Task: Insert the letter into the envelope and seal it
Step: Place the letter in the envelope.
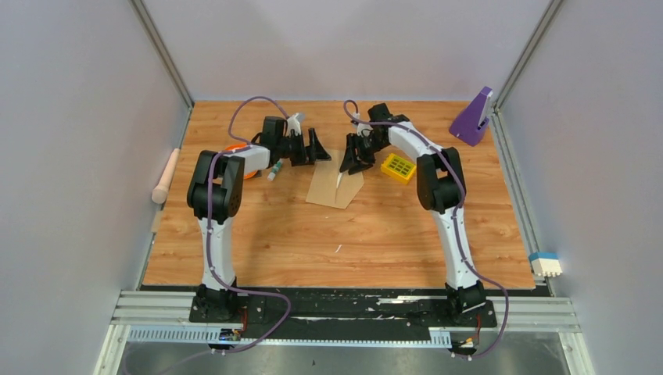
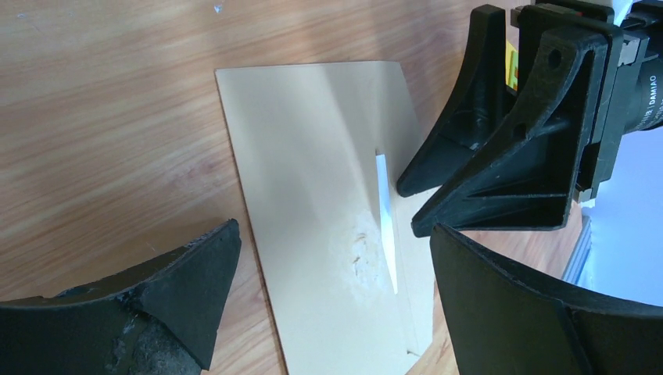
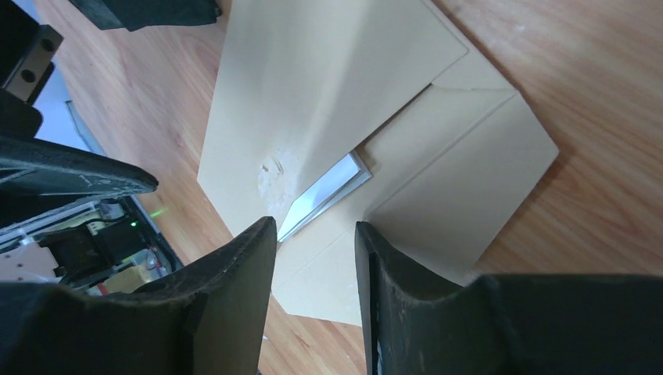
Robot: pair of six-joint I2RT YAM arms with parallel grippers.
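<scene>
Black left end effector (image 1: 314,148) gapes wide, empty; right end effector (image 3: 317,230) narrow above envelope (image 3: 336,70).

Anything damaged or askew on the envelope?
The flat tan-brown paper envelope has a crumpled, scuffed patch near its opening, and a sliver of the white paper letter shows through the unsealed gap.

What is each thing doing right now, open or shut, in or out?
envelope: flat on the table, flap laid open, not sealed.
letter: inside the envelope, only a white sliver showing.
left gripper: wide open, empty, above the envelope.
right gripper: partly open, holding nothing, by the envelope's edge.
</scene>
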